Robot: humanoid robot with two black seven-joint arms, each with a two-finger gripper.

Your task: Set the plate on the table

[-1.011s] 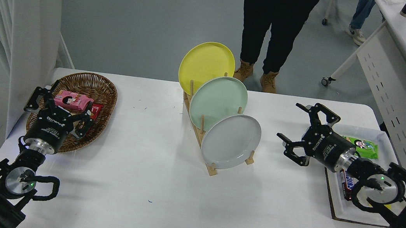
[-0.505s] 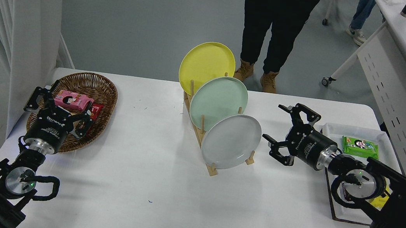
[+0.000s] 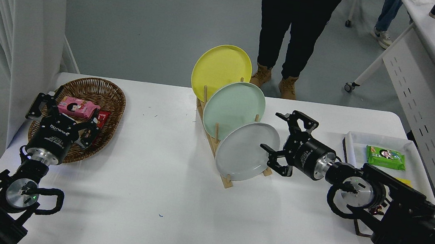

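The light grey plate (image 3: 244, 150) stands on edge in the front slot of a wooden rack (image 3: 228, 179) on the white table (image 3: 165, 199). A mint-green plate (image 3: 233, 105) and a yellow plate (image 3: 218, 68) stand behind it. My right gripper (image 3: 276, 135) is open at the grey plate's right rim, one finger above the rim and one in front of it. My left gripper (image 3: 63, 102) is parked at the lower left over the basket, open and empty.
A wicker basket (image 3: 113, 98) with a pink snack box stands at the left. A white tray (image 3: 408, 143) with a green packet sits at the right. A person stands at the far side. Another white table stands at the top right.
My right arm has moved left across the table, from beside the tray to the grey plate's right rim. The gripper has stayed open. The left arm has not moved.
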